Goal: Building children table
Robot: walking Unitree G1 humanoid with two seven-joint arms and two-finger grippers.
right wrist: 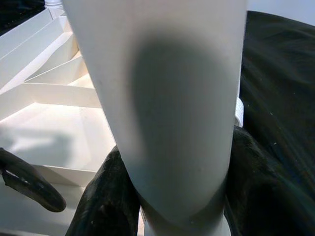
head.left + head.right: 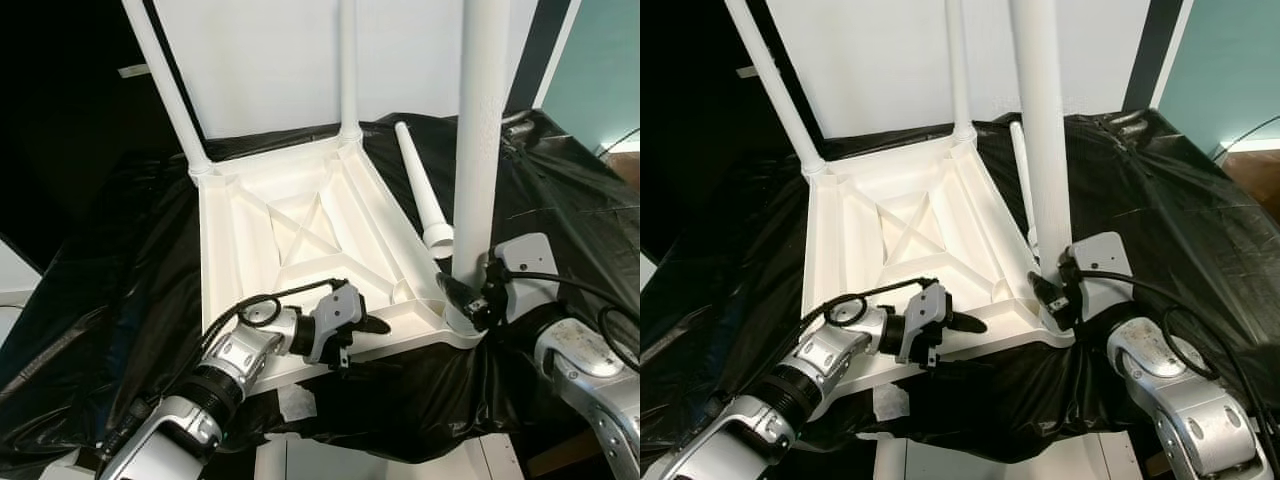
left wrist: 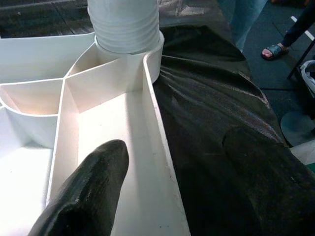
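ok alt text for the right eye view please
An upturned white tabletop lies on black sheeting with three legs standing in its corners. The right gripper is closed around the base of the near right leg, and the left gripper straddles the tabletop's near rim. A fourth leg lies loose on the sheeting.

1. Left gripper [image 2: 362, 326] reaches forward from a bent silver arm, its fingers [image 3: 88, 191] spread apart.
2. Right gripper [image 2: 468, 296] is raised, its fingers [image 1: 106, 201] clamped around a white table leg [image 2: 478, 140].
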